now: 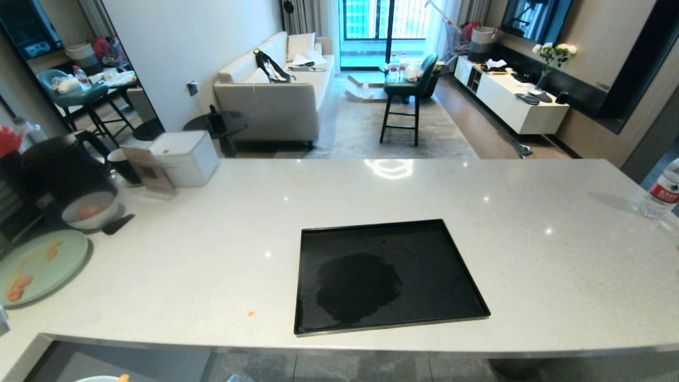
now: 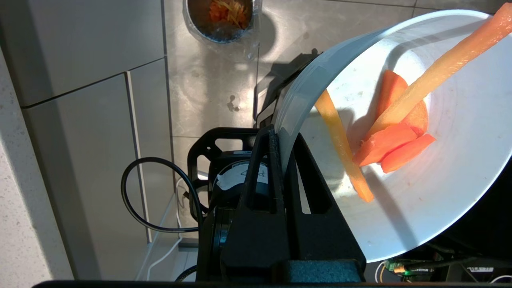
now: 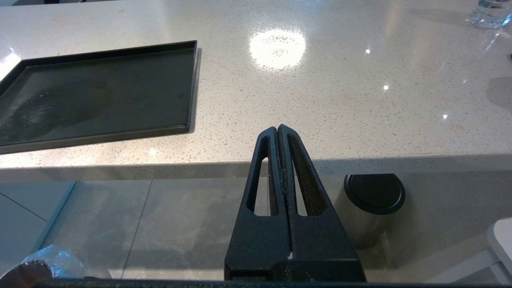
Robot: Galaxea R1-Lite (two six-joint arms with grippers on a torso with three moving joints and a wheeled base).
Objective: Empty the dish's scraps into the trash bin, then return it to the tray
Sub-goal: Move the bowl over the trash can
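A lived-in home: a pale stone kitchen counter [image 1: 371, 196] with a kettle [image 1: 63, 164] at nine o'clock, opening onto a lounge with a sofa [image 1: 276, 90] at twelve and a TV cabinet [image 1: 509, 101] at two.

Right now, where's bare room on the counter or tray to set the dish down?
The tray is bare all over, though a dull smear marks its middle. The counter is bare from the tray out to the water bottle. The left end is crowded: green plate, bowl, white box. The left gripper grips the dish.

no text or labels legible anywhere
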